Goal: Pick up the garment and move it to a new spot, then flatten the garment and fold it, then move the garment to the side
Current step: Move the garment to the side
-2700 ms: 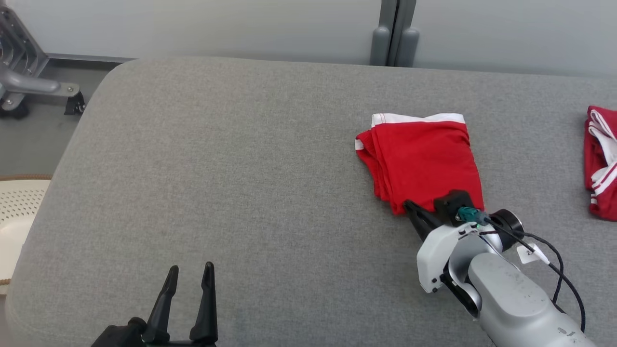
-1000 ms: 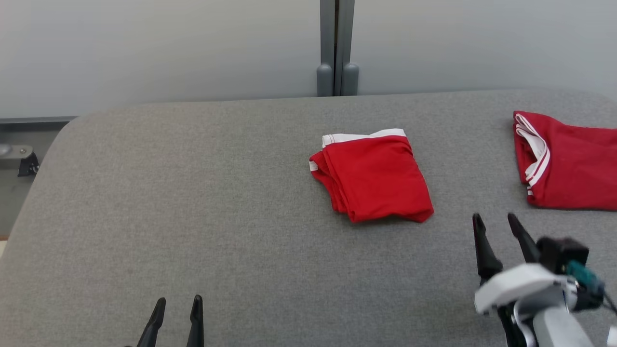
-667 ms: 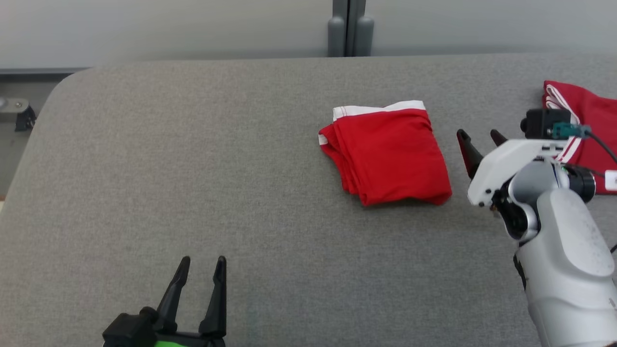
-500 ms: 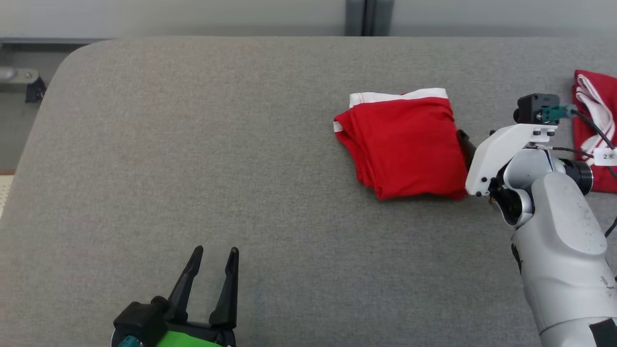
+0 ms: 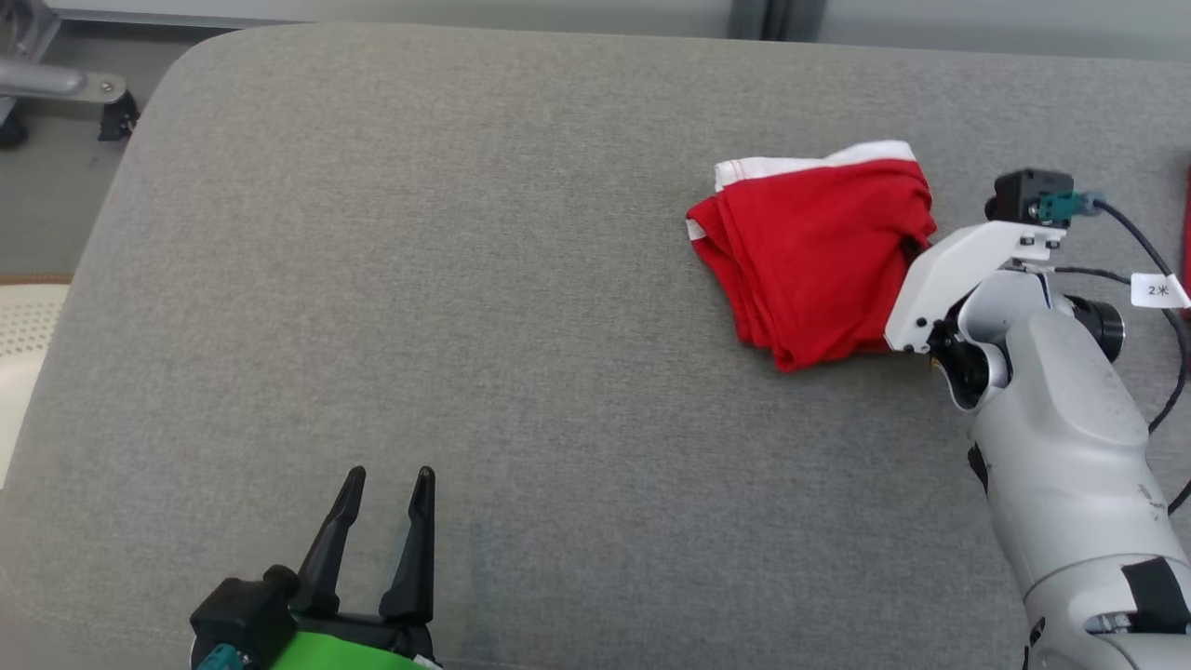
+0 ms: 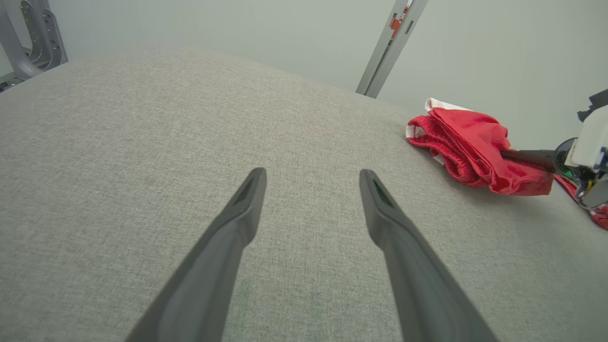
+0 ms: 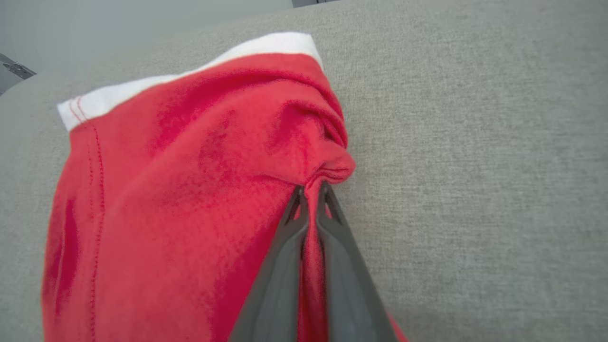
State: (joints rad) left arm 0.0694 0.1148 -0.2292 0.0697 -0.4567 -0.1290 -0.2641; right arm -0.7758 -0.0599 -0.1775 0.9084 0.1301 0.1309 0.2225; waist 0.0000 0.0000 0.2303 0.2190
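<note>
Since half a second ago, the right gripper (image 7: pixel 311 190) has gone from beside the garment (image 5: pixel 819 261) to clamped on it. Both fingers are pressed together on a pinch of red fabric at the garment's right edge, which now bunches upward there. Folded garment, red with a white band along its far side, lies on the right half of the grey worktop (image 5: pixel 465 279), nearer the far edge than the near one. Left gripper (image 5: pixel 389 473) sits low by the near edge, left of centre, fingers parted, nothing between them, well apart from the garment.
</note>
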